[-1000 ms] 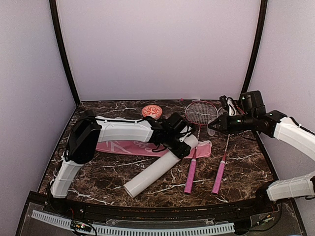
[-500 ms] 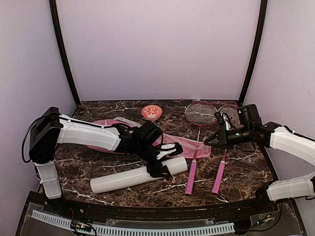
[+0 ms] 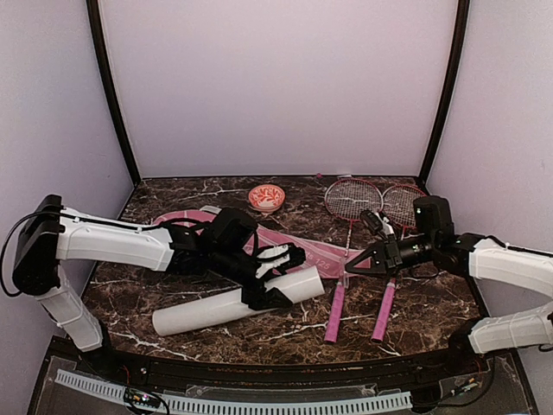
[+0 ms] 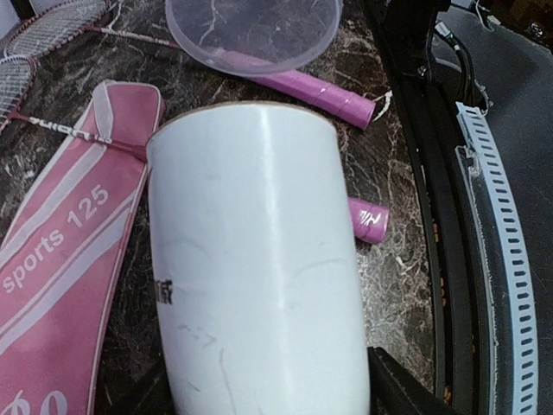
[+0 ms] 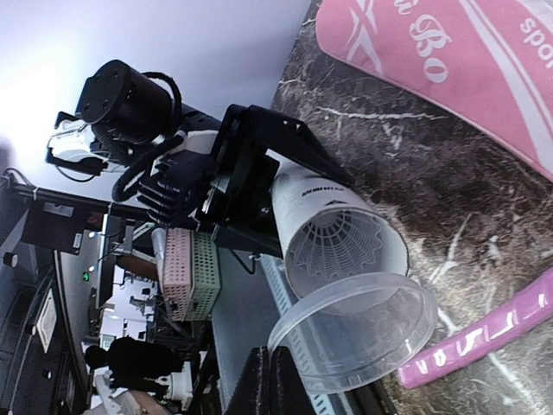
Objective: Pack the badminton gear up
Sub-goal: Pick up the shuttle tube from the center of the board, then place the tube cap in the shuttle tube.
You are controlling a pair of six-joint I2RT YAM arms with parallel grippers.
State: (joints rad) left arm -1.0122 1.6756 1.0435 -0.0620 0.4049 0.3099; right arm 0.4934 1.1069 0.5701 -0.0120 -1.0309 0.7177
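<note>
My left gripper (image 3: 270,290) is shut on the long white tube (image 3: 216,309) near its open right end; the tube lies slanted on the table. The tube fills the left wrist view (image 4: 259,277), with the left gripper (image 4: 268,399) around it. My right gripper (image 3: 352,266) is shut on the rim of a clear round lid (image 5: 354,333) just in front of the tube mouth (image 5: 337,229). A white shuttlecock (image 5: 333,249) shows inside the tube. The lid also shows in the left wrist view (image 4: 255,30). Two red rackets (image 3: 352,199) (image 3: 403,204) lie at the right, beside the pink cover (image 3: 298,249).
The small red-and-white bowl (image 3: 266,197) stands at the back centre. The pink racket handles (image 3: 334,307) (image 3: 384,316) lie right of the tube mouth, under the right gripper. The black front rail (image 4: 449,216) runs close by the tube's end.
My left arm has swung left and toward the near edge, carrying the tube with it. My right gripper has moved left and down with the lid, to the tube's open end.
</note>
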